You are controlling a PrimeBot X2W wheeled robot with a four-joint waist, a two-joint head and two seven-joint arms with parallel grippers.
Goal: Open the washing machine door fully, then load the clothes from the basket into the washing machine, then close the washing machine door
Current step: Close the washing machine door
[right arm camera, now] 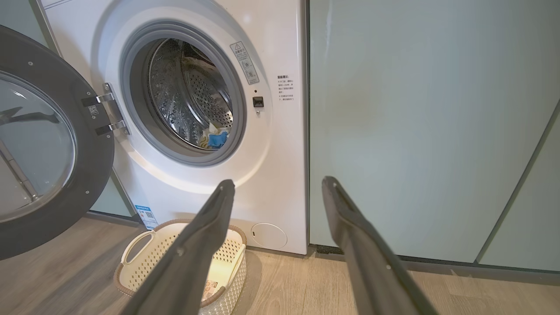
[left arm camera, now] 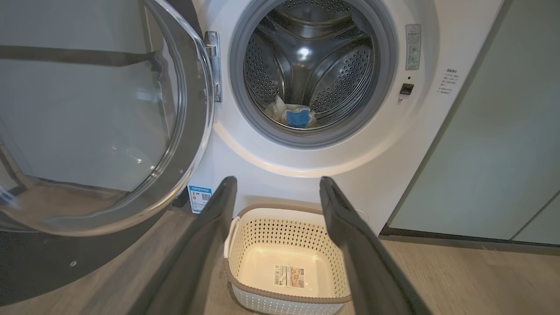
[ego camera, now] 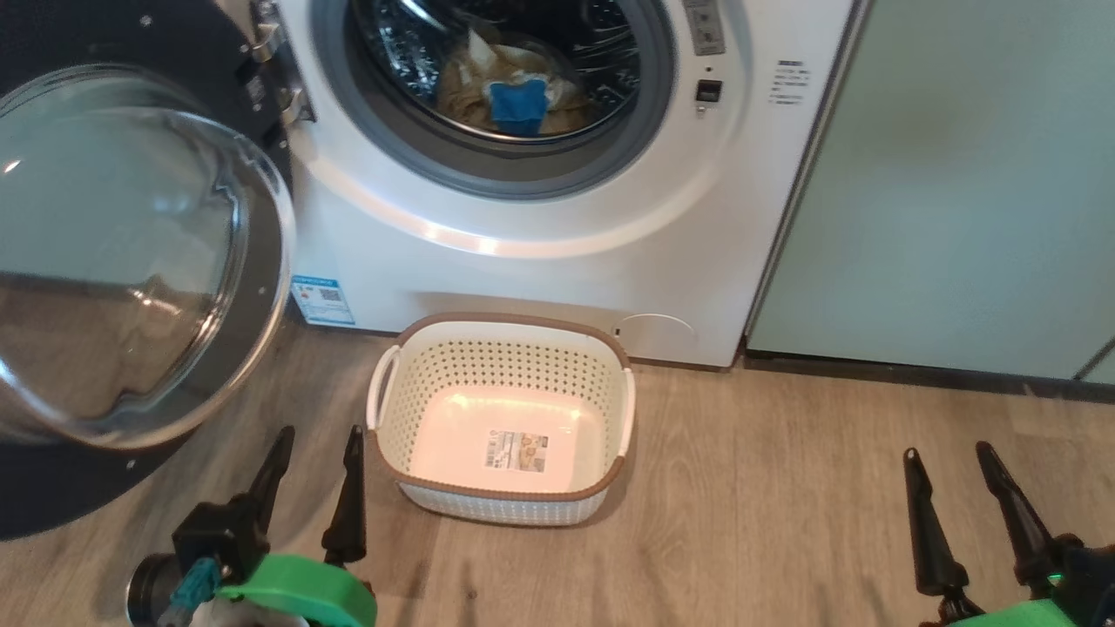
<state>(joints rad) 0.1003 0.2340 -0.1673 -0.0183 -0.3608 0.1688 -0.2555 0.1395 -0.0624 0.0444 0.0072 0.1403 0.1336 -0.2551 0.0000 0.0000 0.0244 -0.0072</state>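
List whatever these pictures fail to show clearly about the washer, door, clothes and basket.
Clothes: head view, piled and blurred; count unclear.
Washing machine door: head view, cut off by the left edge.
Basket: right wrist view, partly behind the right tool.
Label in the basket: print too small to read in any view.

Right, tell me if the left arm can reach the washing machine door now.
Probably yes: the washing machine door stands open just beyond the left gripper, whose jaws are open; nothing lies between, and the basket sits to its right.
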